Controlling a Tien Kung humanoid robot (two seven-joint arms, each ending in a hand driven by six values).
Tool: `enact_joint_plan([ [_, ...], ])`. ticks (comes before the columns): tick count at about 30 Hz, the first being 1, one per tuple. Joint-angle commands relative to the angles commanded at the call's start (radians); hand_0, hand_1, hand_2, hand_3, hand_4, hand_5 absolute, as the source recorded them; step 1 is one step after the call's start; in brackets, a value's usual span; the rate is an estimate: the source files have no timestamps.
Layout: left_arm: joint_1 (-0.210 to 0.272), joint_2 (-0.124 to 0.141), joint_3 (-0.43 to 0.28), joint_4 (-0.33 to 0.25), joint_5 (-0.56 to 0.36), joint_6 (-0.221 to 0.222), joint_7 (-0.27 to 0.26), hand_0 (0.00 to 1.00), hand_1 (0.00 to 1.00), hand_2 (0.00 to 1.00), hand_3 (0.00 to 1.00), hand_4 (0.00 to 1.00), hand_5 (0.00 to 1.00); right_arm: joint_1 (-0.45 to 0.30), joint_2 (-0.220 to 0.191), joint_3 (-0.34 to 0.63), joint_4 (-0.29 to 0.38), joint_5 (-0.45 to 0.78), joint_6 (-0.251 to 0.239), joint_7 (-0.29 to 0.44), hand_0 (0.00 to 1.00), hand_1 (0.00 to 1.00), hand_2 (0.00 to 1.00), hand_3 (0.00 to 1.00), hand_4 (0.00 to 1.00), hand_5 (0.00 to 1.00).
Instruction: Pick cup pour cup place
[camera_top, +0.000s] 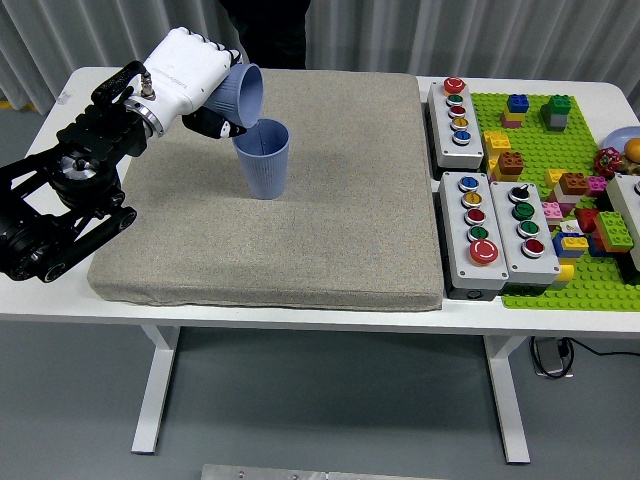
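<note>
Blue on blue: the left hand (195, 75), fingers wrapped round the tilted cup (238, 97), tips its mouth over the standing cup (264, 158), rim nearly touching rim at its eleven o'clock. That reads as the pour step. Next up, I'd say, is righting the held cup and setting it down. Grey mat (330, 220) lies bare at three and six o'clock; the button boxes (480, 225) sit close together on the worktop (300, 305). Right hand's not showing.
</note>
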Motion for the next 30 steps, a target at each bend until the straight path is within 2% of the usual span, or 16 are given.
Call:
enact_joint_plan([
  [21, -0.011, 0.011, 0.046, -0.004, 0.0, 0.003, 0.012, 0.454, 0.426, 0.45, 0.42, 0.757, 0.318, -0.005, 0.001, -0.003, 0.0, 0.002, -0.003, 0.0, 0.687, 0.638, 0.588, 0.593, 0.002, 0.146],
  [26, -0.003, 0.012, 0.029, -0.011, 0.0, 0.013, 0.009, 0.454, 0.426, 0.45, 0.42, 0.757, 0.318, -0.008, 0.002, -0.001, 0.001, -0.001, -0.003, -0.001, 0.687, 0.638, 0.588, 0.593, 0.002, 0.146],
  [30, 0.021, 0.011, -0.028, -0.02, -0.011, 0.037, -0.017, 0.453, 0.422, 0.449, 0.42, 0.759, 0.322, -0.01, 0.003, 0.0, 0.001, -0.002, -0.004, -0.002, 0.687, 0.638, 0.588, 0.593, 0.002, 0.143],
])
